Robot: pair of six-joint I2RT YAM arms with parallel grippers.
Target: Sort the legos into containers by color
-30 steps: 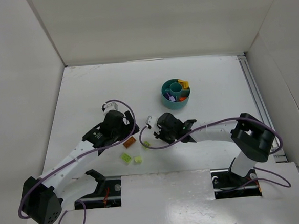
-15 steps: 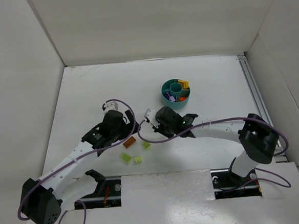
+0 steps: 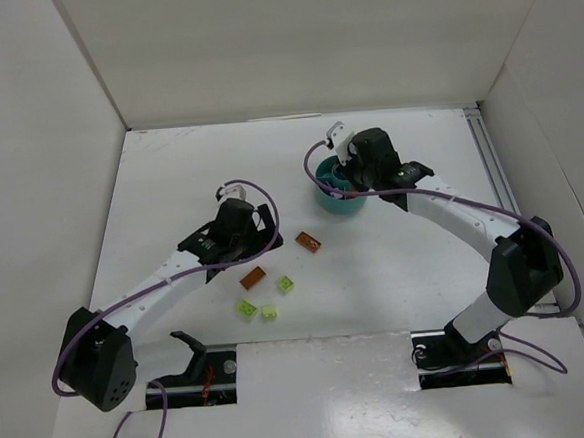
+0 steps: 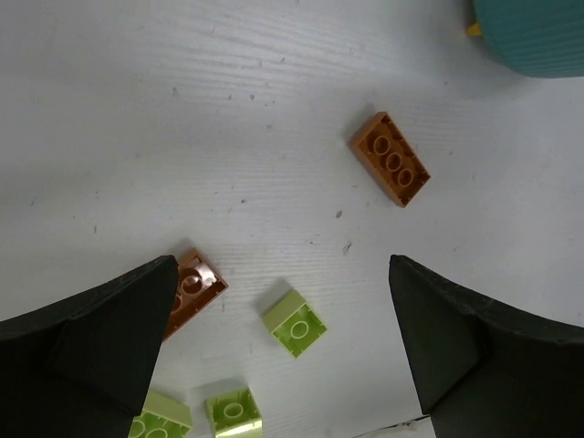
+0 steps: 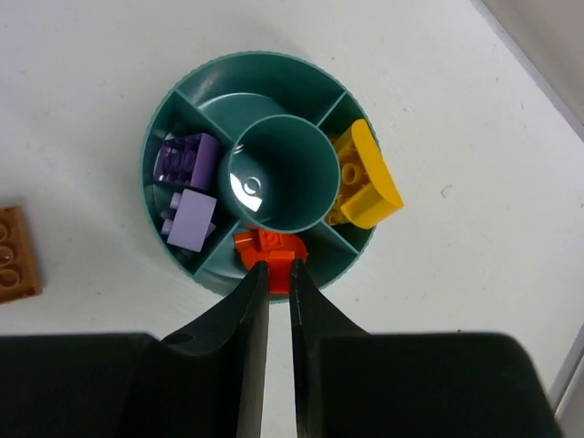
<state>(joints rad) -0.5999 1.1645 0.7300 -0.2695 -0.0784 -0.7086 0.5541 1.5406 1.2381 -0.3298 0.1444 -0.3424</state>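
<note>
The round teal dish (image 5: 173, 119) holds lilac bricks (image 5: 187, 196), orange-yellow bricks (image 5: 365, 178) and a round orange-red piece (image 5: 265, 246) in separate compartments. My right gripper (image 5: 274, 271) hangs over the orange-red compartment, shut on a small orange-red brick (image 5: 279, 265); in the top view it (image 3: 347, 173) covers part of the dish (image 3: 331, 204). My left gripper (image 4: 281, 274) is open and empty above the table. Below it lie two brown bricks (image 4: 391, 171) (image 4: 193, 287) and three lime green bricks (image 4: 296, 327) (image 4: 233, 411) (image 4: 160, 424).
In the top view the loose bricks lie between the arms: brown ones (image 3: 310, 241) (image 3: 253, 277) and green ones (image 3: 287, 285) (image 3: 245, 308) (image 3: 269, 311). White walls close off the left, back and right. A rail (image 3: 498, 185) runs along the right edge.
My right gripper has swung from the loose bricks up and right to over the dish, uncovering a brown brick. My left gripper has shifted a little to the right.
</note>
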